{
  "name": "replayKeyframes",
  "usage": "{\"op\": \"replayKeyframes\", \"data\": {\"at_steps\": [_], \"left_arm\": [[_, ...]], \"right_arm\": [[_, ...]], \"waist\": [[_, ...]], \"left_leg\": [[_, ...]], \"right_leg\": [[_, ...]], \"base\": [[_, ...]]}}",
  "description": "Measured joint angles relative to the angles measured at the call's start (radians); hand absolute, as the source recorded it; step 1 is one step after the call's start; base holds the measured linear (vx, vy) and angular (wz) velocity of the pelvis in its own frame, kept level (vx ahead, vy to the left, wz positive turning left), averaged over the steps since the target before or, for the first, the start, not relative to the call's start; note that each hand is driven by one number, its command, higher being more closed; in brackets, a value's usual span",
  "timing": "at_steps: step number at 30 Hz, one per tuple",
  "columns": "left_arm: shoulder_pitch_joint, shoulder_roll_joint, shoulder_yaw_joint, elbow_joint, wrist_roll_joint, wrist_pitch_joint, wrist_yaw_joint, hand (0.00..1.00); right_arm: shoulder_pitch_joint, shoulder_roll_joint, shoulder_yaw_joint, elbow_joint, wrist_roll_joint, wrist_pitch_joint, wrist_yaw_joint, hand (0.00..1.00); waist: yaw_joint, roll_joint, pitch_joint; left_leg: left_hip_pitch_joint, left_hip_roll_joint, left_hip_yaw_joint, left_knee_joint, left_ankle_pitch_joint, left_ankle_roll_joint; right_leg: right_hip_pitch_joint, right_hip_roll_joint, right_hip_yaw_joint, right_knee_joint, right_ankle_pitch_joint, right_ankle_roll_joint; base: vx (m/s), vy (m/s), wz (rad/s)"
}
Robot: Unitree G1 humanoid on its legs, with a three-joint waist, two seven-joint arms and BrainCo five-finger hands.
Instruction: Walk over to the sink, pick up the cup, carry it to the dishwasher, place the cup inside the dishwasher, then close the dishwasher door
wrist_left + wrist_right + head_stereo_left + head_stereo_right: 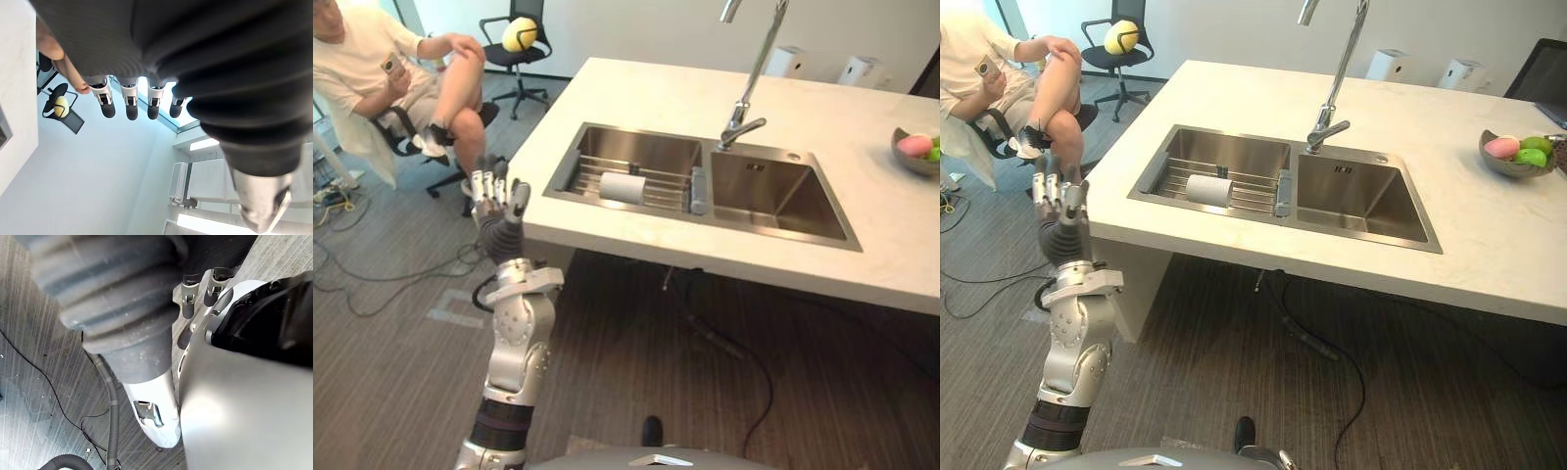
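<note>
A white cup (623,186) lies on its side on a wire rack in the left basin of a steel double sink (705,217), set into a pale counter. My left hand (499,201) is raised upright with straight fingers (127,105) just off the counter's near left corner, well left of the cup and holding nothing. In the right wrist view my right hand (195,293) hangs low against my side over the floor, its fingers relaxed and empty.
A tall faucet (744,108) rises behind the sink's divider. At the counter's right end is a bowl of fruit (915,152). A person (401,78) sits on a chair behind my left hand, close to it. Farther back, an office chair (514,49) carries a yellow ball.
</note>
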Motion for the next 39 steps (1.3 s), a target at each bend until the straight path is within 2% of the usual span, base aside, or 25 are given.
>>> {"op": "replayKeyframes", "data": {"at_steps": [2,4,5,6,7,9,10,11,12,14,17,19,22,23,24,25,28,30,31,32,33,35,37,38,39], "left_arm": [[-0.041,-0.001,-0.027,0.032,-0.030,0.030,-0.012,0.00],[-0.057,-0.002,-0.042,0.034,-0.034,0.062,-0.013,0.00],[-0.057,-0.003,-0.041,0.033,-0.042,0.082,-0.012,0.00],[-0.055,-0.003,-0.037,0.033,-0.053,0.094,-0.008,0.00],[-0.062,0.001,-0.009,0.029,-0.053,0.119,0.000,0.00],[-0.050,-0.008,0.010,0.023,-0.052,0.127,0.012,0.00],[-0.041,-0.006,0.031,0.021,-0.051,0.130,0.020,0.00],[-0.034,0.004,0.059,0.021,-0.052,0.136,0.024,0.00],[-0.041,0.010,0.066,0.018,-0.052,0.136,0.021,0.00],[-0.048,0.030,0.052,0.013,-0.051,0.132,-0.001,0.00],[-0.049,0.062,0.041,-0.055,-0.023,0.132,-0.019,0.00],[-0.063,0.065,0.035,-0.068,-0.003,0.131,-0.016,0.00],[-0.096,0.069,0.022,-0.070,0.026,0.136,-0.008,0.00],[-0.096,0.071,0.009,-0.075,0.030,0.140,-0.002,0.00],[-0.096,0.069,-0.005,-0.082,0.031,0.147,0.001,0.00],[-0.096,0.072,-0.009,-0.087,0.034,0.149,0.001,0.00],[-0.095,0.092,-0.010,-0.097,0.042,0.160,0.004,0.00],[-0.094,0.089,-0.009,-0.094,0.048,0.168,0.003,0.00],[-0.096,0.089,-0.012,-0.094,0.053,0.168,0.002,0.00],[-0.095,0.087,-0.018,-0.090,0.069,0.169,0.005,0.00],[-0.094,0.085,-0.035,-0.074,0.079,0.168,0.011,0.00],[-0.095,0.082,-0.038,-0.053,0.088,0.159,0.021,0.00],[-0.096,0.082,-0.028,-0.038,0.088,0.140,0.028,0.00],[-0.097,0.082,-0.008,-0.021,0.088,0.125,0.028,0.00],[-0.097,0.084,0.008,-0.006,0.088,0.118,0.026,0.00]], "right_arm": [[0.001,0.008,0.001,0.000,0.001,-0.034,-0.008,0.00],[-0.003,0.005,0.000,-0.001,0.016,-0.031,-0.028,0.00],[0.006,0.004,0.002,-0.002,0.044,-0.025,-0.038,0.00],[0.013,0.002,0.008,-0.003,0.058,-0.026,-0.039,0.00],[0.020,-0.001,0.027,-0.002,0.076,-0.031,-0.038,0.00],[0.016,-0.022,0.029,-0.016,0.072,-0.028,-0.038,0.00],[0.024,-0.041,0.028,-0.045,0.068,-0.028,-0.037,0.00],[0.024,-0.054,0.020,-0.059,0.066,-0.027,-0.037,0.00],[0.017,-0.062,0.006,-0.063,0.076,-0.026,-0.038,0.00],[-0.010,-0.064,-0.024,-0.062,0.088,-0.013,-0.035,0.00],[-0.060,-0.054,0.001,-0.070,0.091,0.010,-0.018,0.00],[-0.083,-0.054,-0.001,-0.069,0.091,0.025,-0.020,0.00],[-0.087,-0.056,-0.010,-0.061,0.094,0.050,-0.042,0.00],[-0.078,-0.052,-0.025,-0.049,0.094,0.057,-0.046,0.00],[-0.075,-0.047,-0.033,-0.026,0.093,0.057,-0.047,0.00],[-0.071,-0.041,-0.045,-0.018,0.090,0.057,-0.047,0.00],[-0.039,-0.010,-0.064,0.010,0.074,0.033,-0.049,0.00],[-0.032,-0.004,-0.064,0.010,0.073,0.027,-0.051,0.00],[-0.031,-0.004,-0.073,0.007,0.073,0.007,-0.059,0.00],[-0.033,0.005,-0.091,0.007,0.073,-0.007,-0.060,0.00],[-0.030,0.019,-0.114,0.007,0.054,-0.013,-0.061,0.00],[-0.029,0.029,-0.134,0.007,0.033,-0.015,-0.062,0.00],[-0.033,0.032,-0.141,0.008,0.033,-0.014,-0.067,0.00],[-0.033,0.034,-0.140,0.008,0.032,-0.014,-0.067,0.00],[-0.033,0.036,-0.137,0.008,0.015,-0.011,-0.067,0.00]], "waist": [[-0.027,0.000,0.006],[-0.046,0.011,0.008],[-0.048,0.018,-0.006],[-0.050,0.027,-0.012],[-0.044,0.017,-0.013],[-0.039,0.052,0.007],[-0.032,0.075,0.016],[-0.029,0.082,0.017],[-0.028,0.102,0.017],[-0.021,0.102,0.016],[0.000,0.063,0.009],[0.010,0.051,0.004],[0.016,0.062,-0.004],[0.014,0.070,-0.013],[0.013,0.062,-0.033],[0.013,0.057,-0.045],[0.019,-0.009,-0.066],[0.027,-0.014,-0.061],[0.022,-0.014,-0.051],[0.013,-0.021,-0.039],[0.010,-0.023,-0.037],[-0.002,-0.020,-0.039],[-0.006,-0.016,-0.039],[-0.007,-0.014,-0.038],[-0.010,-0.020,-0.037]], "left_leg": [[0.027,0.005,0.007,-0.013,-0.002,0.013],[0.051,0.022,0.022,-0.016,-0.009,0.028],[0.064,0.037,0.036,-0.018,-0.027,0.070],[0.078,0.053,0.050,-0.022,-0.031,0.087],[-0.043,0.090,0.053,0.302,-0.024,0.119],[-0.188,0.139,0.002,0.607,0.038,0.172],[-0.255,0.158,-0.037,0.752,0.144,0.197],[-0.305,0.161,-0.069,0.854,0.275,0.173],[-0.340,0.152,-0.084,0.915,0.249,0.111],[-0.354,0.118,-0.066,0.828,0.153,0.075],[-0.302,0.072,-0.031,0.408,0.105,0.052],[-0.274,0.039,-0.051,0.206,0.132,0.021],[-0.228,0.021,-0.044,0.047,0.284,0.013],[-0.199,0.018,-0.022,0.014,0.295,0.014],[-0.172,0.001,-0.013,-0.036,0.257,0.009],[-0.167,-0.010,0.001,-0.054,0.245,0.015],[-0.143,-0.079,0.046,-0.069,0.208,0.052],[-0.105,-0.095,0.072,-0.081,0.179,0.062],[-0.080,-0.111,0.081,-0.080,0.161,0.074],[-0.034,-0.123,0.076,-0.076,0.139,0.088],[-0.014,-0.120,0.062,-0.058,0.116,0.086],[-0.007,-0.102,0.048,-0.029,0.091,0.079],[-0.014,-0.081,0.025,-0.010,0.067,0.071],[-0.025,-0.063,0.014,0.022,0.054,0.057],[-0.031,-0.054,0.007,0.052,0.034,0.040]], "right_leg": [[-0.007,-0.008,-0.010,0.072,-0.044,0.006],[-0.021,-0.008,-0.018,0.152,-0.096,0.003],[-0.040,0.004,-0.028,0.217,-0.139,-0.008],[-0.042,0.014,-0.047,0.257,-0.172,-0.018],[-0.034,0.037,-0.071,0.391,-0.317,-0.062],[-0.007,0.054,-0.078,0.395,-0.346,-0.075],[0.021,0.066,-0.074,0.394,-0.366,-0.075],[0.061,0.068,-0.066,0.379,-0.380,-0.078],[0.098,0.069,-0.066,0.367,-0.392,-0.082],[0.136,0.058,-0.062,0.333,-0.399,-0.080],[0.155,0.042,-0.018,0.283,-0.373,-0.074],[0.156,0.029,0.009,0.277,-0.374,-0.065],[0.161,0.025,0.046,0.274,-0.394,-0.029],[0.164,0.024,0.063,0.273,-0.409,-0.008],[0.154,0.005,0.072,0.275,-0.425,0.013],[0.141,-0.007,0.077,0.281,-0.434,0.023],[0.131,-0.083,0.094,0.321,-0.449,0.052],[0.060,-0.107,0.096,0.505,-0.454,0.060],[-0.029,-0.130,0.098,0.712,-0.433,0.057],[-0.095,-0.154,0.106,0.884,-0.370,0.050],[-0.122,-0.157,0.117,0.960,-0.384,0.055],[-0.126,-0.150,0.105,0.903,-0.422,0.051],[-0.125,-0.139,0.091,0.713,-0.428,0.050],[-0.119,-0.126,0.099,0.586,-0.397,0.043],[-0.099,-0.118,0.103,0.492,-0.326,0.038]], "base": [[-0.02,0.004,0.15],[0.01,-0.030,0.10],[0.05,-0.063,-0.07],[0.23,-0.175,0.06],[0.25,-0.225,0.13],[0.17,-0.173,0.05],[0.11,-0.071,-0.11],[0.27,-0.089,-0.08],[0.26,-0.089,-0.04],[0.24,-0.090,-0.11],[0.31,-0.095,-0.42],[0.26,0.004,-0.47],[0.24,0.140,-0.41],[0.24,0.255,-0.32],[0.23,0.281,-0.27],[0.20,0.285,-0.30],[0.20,0.242,-0.29],[0.10,0.165,-0.38],[0.09,0.175,-0.15],[0.17,0.182,0.05],[0.13,0.075,0.19],[0.15,0.010,0.38],[0.17,-0.073,0.35],[0.15,-0.118,0.21],[0.21,-0.195,0.29]]}}
